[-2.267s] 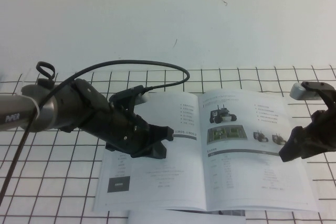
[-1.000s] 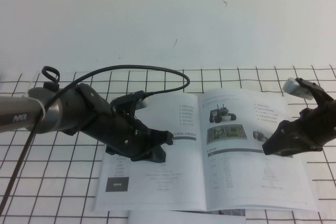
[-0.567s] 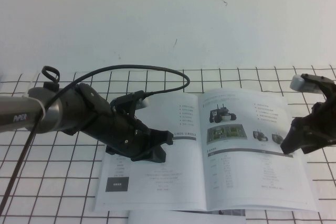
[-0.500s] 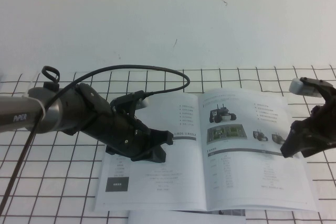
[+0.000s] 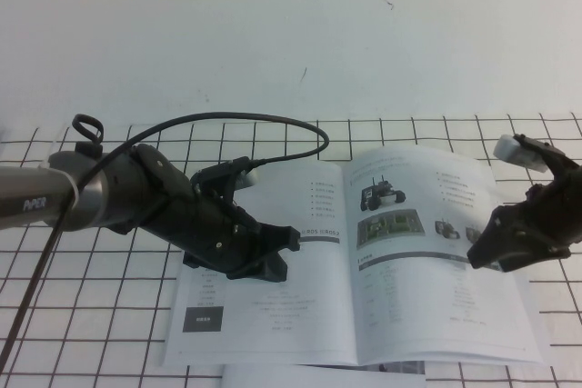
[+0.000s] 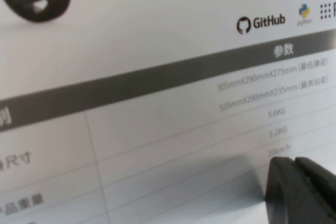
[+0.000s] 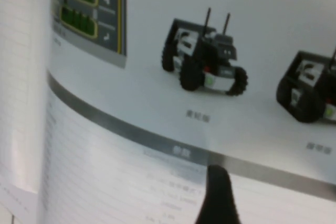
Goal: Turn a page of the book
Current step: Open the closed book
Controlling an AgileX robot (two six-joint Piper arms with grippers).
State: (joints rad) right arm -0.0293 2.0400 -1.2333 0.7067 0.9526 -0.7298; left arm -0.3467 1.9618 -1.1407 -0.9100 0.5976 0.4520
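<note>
The book [image 5: 300, 315] lies open on the grid mat. My left gripper [image 5: 273, 256] is shut and presses its tips on the left leaf, beside the grey table bar [image 6: 157, 85]; in the left wrist view the gripper [image 6: 300, 182] rests on the printed table. My right gripper [image 5: 482, 256] is at the outer edge of the page [image 5: 427, 306], which bows upward. In the right wrist view one dark fingertip [image 7: 218, 198] lies on top of the page [image 7: 131, 177] below the wheeled-robot photos [image 7: 207, 64]. The other finger is out of this view.
A white sheet edge [image 5: 300, 377] peeks out below the book at the front. The black-lined grid mat [image 5: 91, 315] covers the table's near part, with plain white surface [image 5: 273, 34] behind. The left arm's black cable [image 5: 273, 120] loops above the book.
My right gripper drew back to the right, then came in again over the page's outer edge. The page now bows up and its far corner has shifted inward. The left gripper stayed put.
</note>
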